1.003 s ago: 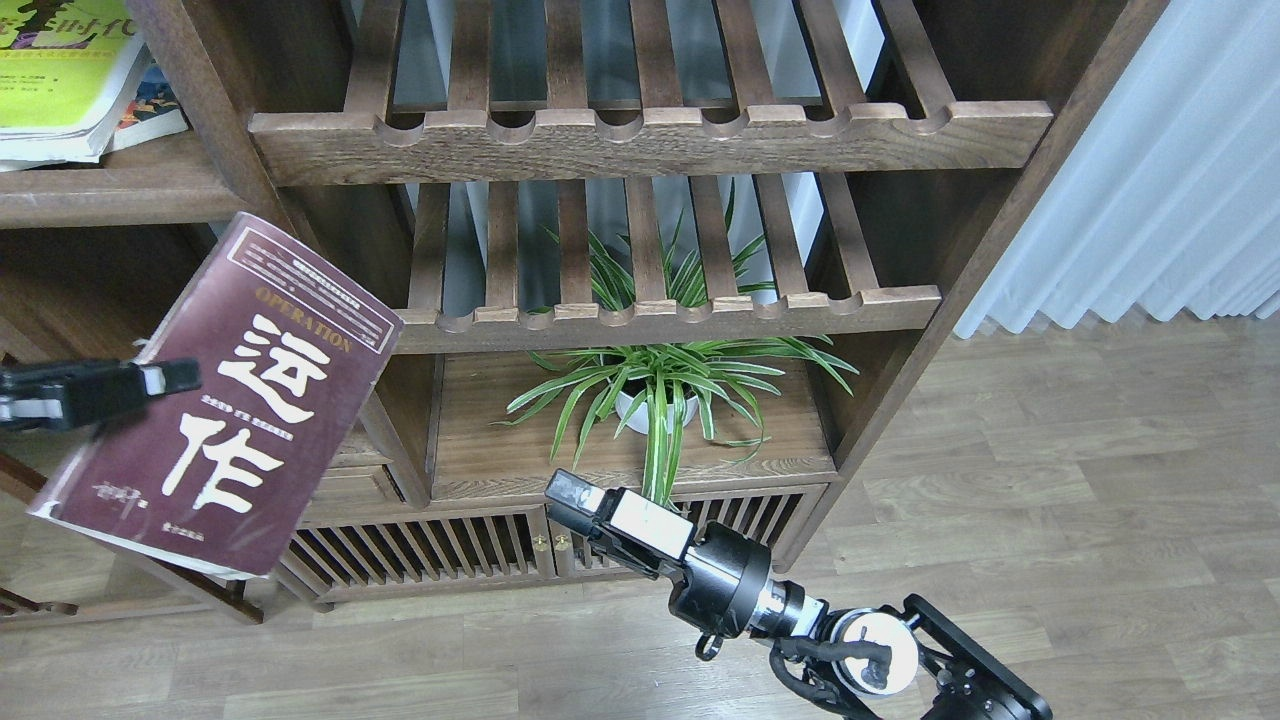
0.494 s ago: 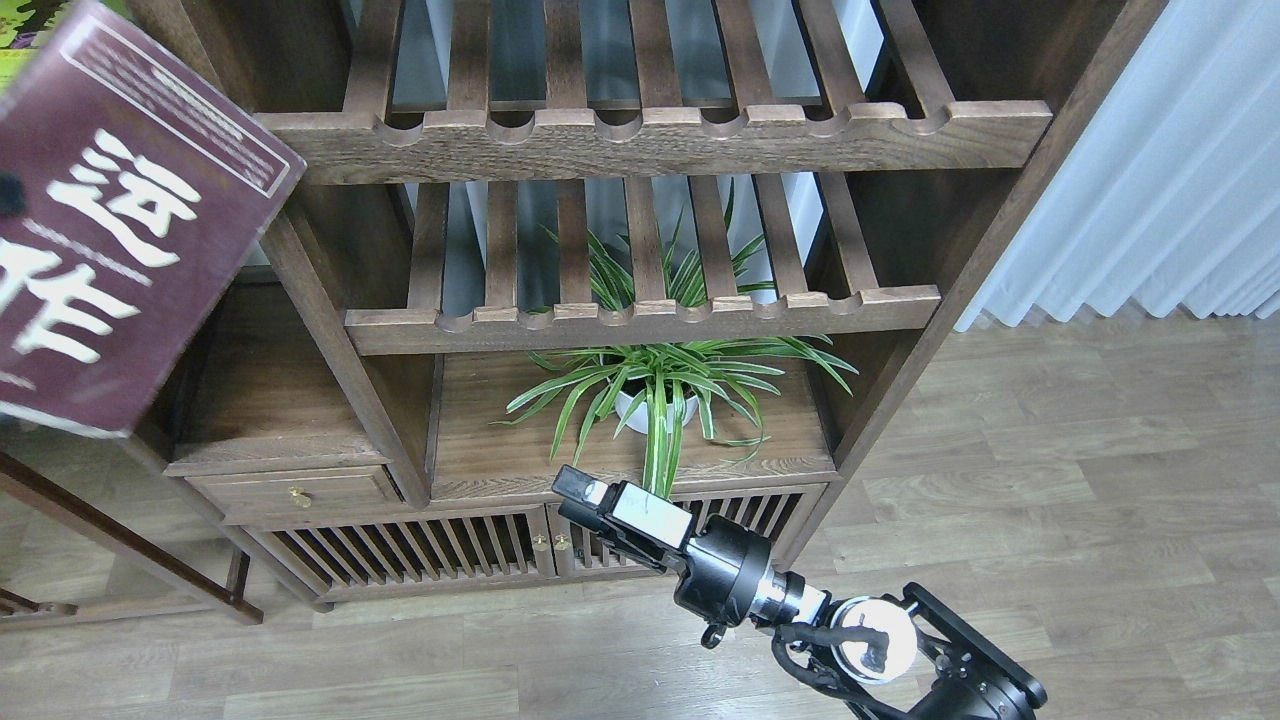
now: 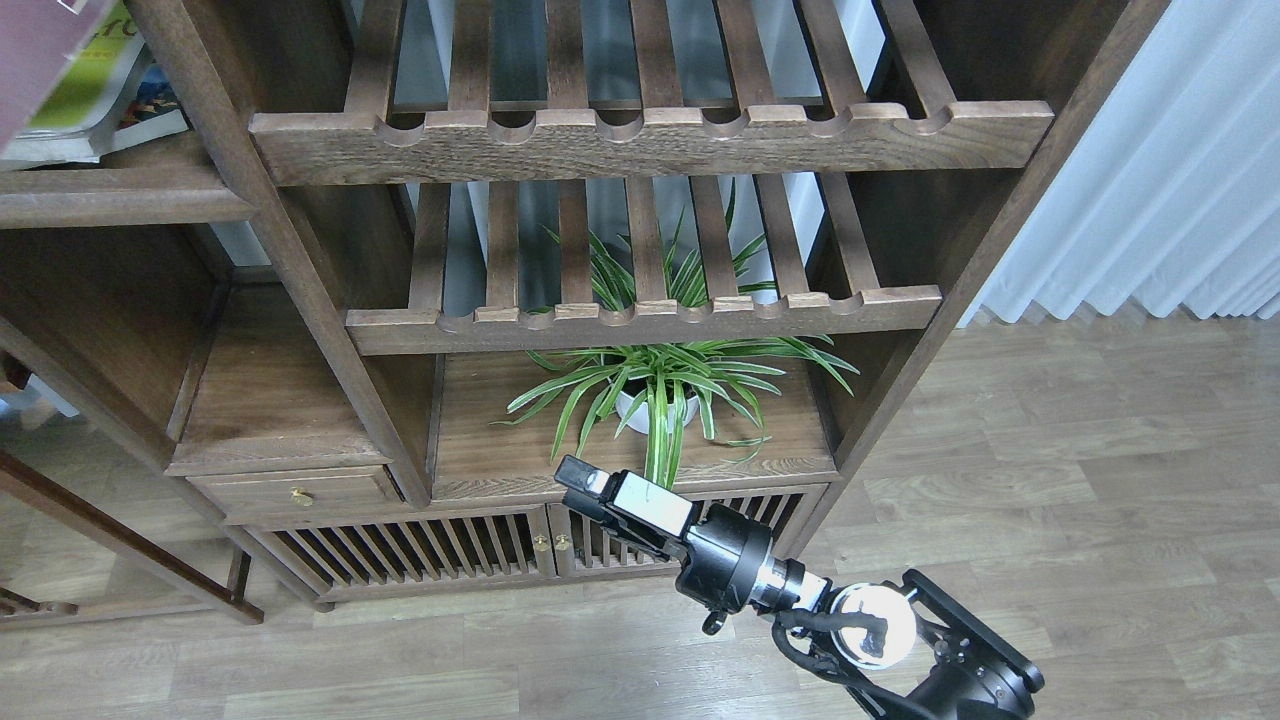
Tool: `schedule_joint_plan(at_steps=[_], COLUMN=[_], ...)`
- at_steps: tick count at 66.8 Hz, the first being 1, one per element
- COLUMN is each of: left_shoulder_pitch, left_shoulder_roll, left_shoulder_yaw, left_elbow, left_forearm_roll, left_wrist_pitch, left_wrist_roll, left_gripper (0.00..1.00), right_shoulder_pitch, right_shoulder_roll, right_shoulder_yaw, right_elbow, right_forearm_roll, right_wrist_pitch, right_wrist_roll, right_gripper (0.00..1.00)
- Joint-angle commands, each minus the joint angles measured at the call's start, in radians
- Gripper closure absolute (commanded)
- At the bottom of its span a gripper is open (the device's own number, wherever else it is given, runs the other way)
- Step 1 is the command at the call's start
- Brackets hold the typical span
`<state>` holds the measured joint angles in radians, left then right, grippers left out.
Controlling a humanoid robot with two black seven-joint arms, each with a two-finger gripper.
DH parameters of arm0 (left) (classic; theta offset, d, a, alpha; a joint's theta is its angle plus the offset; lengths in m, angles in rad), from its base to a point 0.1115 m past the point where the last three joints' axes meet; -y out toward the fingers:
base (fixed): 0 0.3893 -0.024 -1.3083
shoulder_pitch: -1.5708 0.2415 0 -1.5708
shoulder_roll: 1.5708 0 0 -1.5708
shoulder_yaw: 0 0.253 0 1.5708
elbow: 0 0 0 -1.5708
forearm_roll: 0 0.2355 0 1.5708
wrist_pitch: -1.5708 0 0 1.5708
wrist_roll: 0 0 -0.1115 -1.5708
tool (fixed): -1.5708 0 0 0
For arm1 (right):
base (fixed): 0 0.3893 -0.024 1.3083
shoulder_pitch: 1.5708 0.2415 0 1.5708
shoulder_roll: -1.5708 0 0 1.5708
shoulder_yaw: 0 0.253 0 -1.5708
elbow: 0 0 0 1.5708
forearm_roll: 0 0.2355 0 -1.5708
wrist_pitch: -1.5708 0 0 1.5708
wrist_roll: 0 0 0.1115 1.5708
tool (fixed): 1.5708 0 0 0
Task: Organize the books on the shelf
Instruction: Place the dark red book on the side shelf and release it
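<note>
Top-left corner: a sliver of the maroon book (image 3: pixel 35 50) showed, over the lime-yellow book (image 3: pixel 85 85) lying on the shelf (image 3: pixel 110 190). Left end effector out of frame. Right end effector (image 3: pixel 575 478) hung low before the potted plant (image 3: pixel 655 390), holding nothing; finger spacing could not be told.

Two slatted racks (image 3: pixel 650 140) with notched front rails occupy the unit. Potted spider plant (image 3: pixel 655 385) stands on the board below. Small drawer (image 3: pixel 295 493) lower left. White curtain (image 3: pixel 1150 170) hangs right. Wood-pattern floor (image 3: pixel 1050 480).
</note>
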<state>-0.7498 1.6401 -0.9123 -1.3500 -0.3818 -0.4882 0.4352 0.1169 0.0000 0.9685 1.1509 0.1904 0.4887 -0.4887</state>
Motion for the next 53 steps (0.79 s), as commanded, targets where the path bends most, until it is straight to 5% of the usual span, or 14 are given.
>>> schedule_joint_plan(at_steps=[1, 14, 53], left_shoulder_pitch=[-0.051, -0.154, -0.381], left_shoulder_roll=[-0.080, -0.242, -0.568], left_shoulder_yaw=[0.004, 0.007, 0.104], left_elbow=[0.095, 0.210, 0.505], left_forearm_roll=[0.008, 0.014, 0.061], left_wrist_pitch=[0.000, 0.000, 0.000], left_wrist_roll=[0.005, 0.053, 0.053], left_gripper=[0.98, 0.98, 0.98], right_shoulder_pitch=[0.001, 0.001, -0.006], right_shoulder_roll=[0.000, 0.000, 0.000], right_shoulder_yaw=[0.001, 0.001, 0.006], right_elbow=[0.000, 0.000, 0.000], right_forearm_roll=[0.001, 0.001, 0.001], right_wrist_pitch=[0.000, 0.000, 0.000], right_wrist_roll=[0.000, 0.000, 0.000], right_gripper=[0.03, 0.02, 0.01])
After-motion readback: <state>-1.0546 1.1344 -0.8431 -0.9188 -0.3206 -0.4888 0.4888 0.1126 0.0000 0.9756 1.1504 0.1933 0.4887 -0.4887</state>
